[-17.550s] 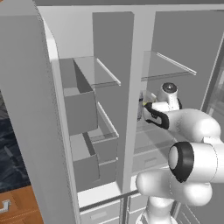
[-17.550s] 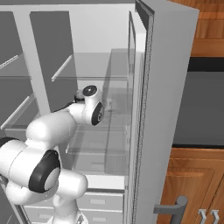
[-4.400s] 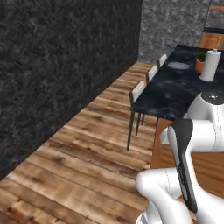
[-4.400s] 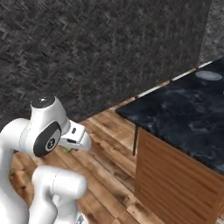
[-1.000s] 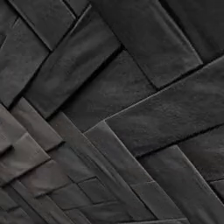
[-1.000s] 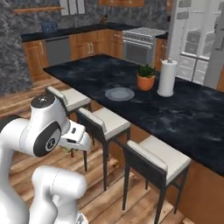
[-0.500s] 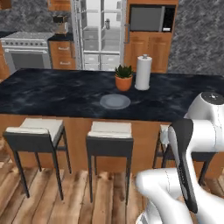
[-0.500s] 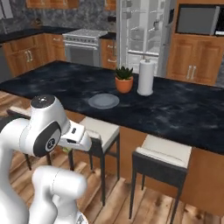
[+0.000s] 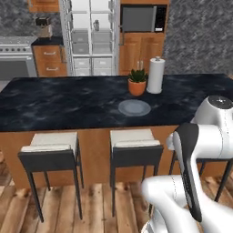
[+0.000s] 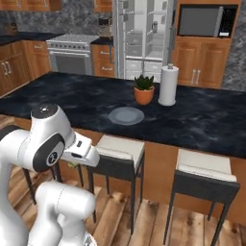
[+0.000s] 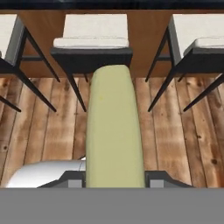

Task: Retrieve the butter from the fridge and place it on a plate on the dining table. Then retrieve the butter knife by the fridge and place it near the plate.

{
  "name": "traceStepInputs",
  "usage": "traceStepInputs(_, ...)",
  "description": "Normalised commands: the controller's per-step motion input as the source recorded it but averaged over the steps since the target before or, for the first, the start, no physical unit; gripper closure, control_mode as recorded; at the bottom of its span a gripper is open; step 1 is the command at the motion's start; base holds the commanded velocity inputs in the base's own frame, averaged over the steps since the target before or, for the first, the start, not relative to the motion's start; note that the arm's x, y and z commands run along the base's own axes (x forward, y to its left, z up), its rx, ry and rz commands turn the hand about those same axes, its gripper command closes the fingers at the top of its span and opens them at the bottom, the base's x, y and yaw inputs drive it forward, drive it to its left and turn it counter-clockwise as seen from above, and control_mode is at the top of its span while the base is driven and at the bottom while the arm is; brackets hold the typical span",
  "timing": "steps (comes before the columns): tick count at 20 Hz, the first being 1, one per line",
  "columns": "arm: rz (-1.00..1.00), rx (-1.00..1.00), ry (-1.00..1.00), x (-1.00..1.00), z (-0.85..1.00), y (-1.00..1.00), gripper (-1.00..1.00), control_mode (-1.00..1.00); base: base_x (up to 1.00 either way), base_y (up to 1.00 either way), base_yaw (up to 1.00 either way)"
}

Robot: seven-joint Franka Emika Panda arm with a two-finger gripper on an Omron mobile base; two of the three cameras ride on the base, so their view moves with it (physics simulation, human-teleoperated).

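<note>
Pincer point(image 11: 114, 181) closed on the butter point(image 11: 114, 131), seen in the hand view. Pale yellow stick poking straight out between the two dark tips, over a wooden floor point(image 11: 43, 127). Cushioned stools point(image 11: 92, 41) and the wooden side of the dining table just ahead.

From the left base view: dining table point(image 9: 54, 102) with its black marble tabletop stretching across. Round grey plate point(image 9: 134, 108) lying flat near the middle of the tabletop. Orange plant pot point(image 9: 136, 84) just behind the plate, white paper roll point(image 9: 156, 75) right beside the pot. Three stools point(image 9: 52, 145) tucked under the near edge. Open fridge point(image 9: 91, 36) far behind, white shelves showing, microwave point(image 9: 142, 18) next to it. White arm low on the right.

From the right base view: same plate point(image 10: 126, 116) on the tabletop, pot point(image 10: 143, 91) and paper roll point(image 10: 168, 85) behind it. Fridge point(image 10: 144, 38) open at the back, stove point(image 10: 72, 55) to its left. Arm low on the left, well apart from the plate, hand down below the tabletop edge. Little bit of yellow-green peeking under the hand, too small to tell more.
</note>
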Motion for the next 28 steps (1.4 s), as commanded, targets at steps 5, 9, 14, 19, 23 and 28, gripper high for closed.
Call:
traceStepInputs(5,0.0,0.0,0.0,0.0,0.0,0.0,1.0,1.0,0.58,0.23,-0.17)
traceStepInputs(9,0.0,0.0,0.0,0.0,0.0,0.0,1.0,1.0,0.69,0.06,-0.08)
traceStepInputs(14,0.0,0.0,0.0,0.0,0.0,0.0,1.0,1.0,0.71,0.35,-0.19)
traceStepInputs(19,0.0,0.0,0.0,0.0,0.0,0.0,1.0,1.0,0.69,0.36,-0.16)
traceStepInputs(23,0.0,0.0,0.0,0.0,0.0,0.0,1.0,1.0,0.64,0.13,-0.07)
traceStepInputs(28,0.0,0.0,0.0,0.0,0.0,0.0,1.0,1.0,0.31,0.04,0.0)
